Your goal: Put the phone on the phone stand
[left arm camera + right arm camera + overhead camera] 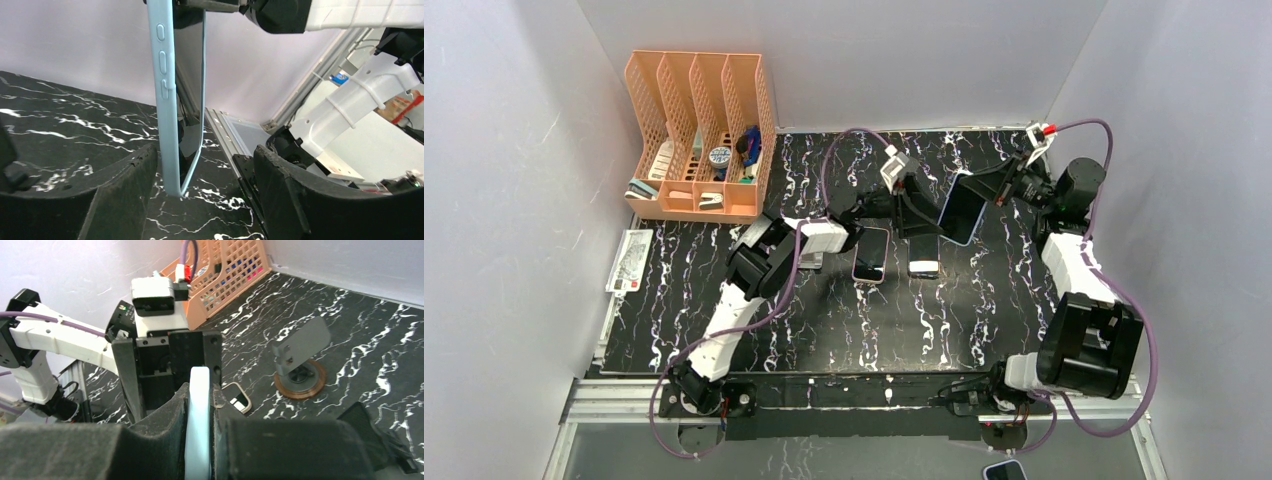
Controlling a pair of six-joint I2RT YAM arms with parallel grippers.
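Observation:
A phone in a light blue case (pixel 962 213) is held on edge above the back of the table, with my right gripper (pixel 996 186) shut on it. In the right wrist view the phone's pale edge (pixel 199 440) is pinched between the two black pads of the right gripper (pixel 200 392). My left gripper (pixel 205 155) stands open around the phone's lower end (pixel 167 125); its left finger (pixel 125 190) is close beside the case and its right finger (pixel 295 195) is well apart. The phone stand (pixel 299 357), a grey plate on a round copper base, stands on the table.
A pink-rimmed phone (pixel 871 255) and another phone (pixel 923 266) lie flat mid-table. An orange file organizer (pixel 699 135) with small items sits at the back left. A white card (pixel 629 262) lies by the left edge. White walls enclose the table.

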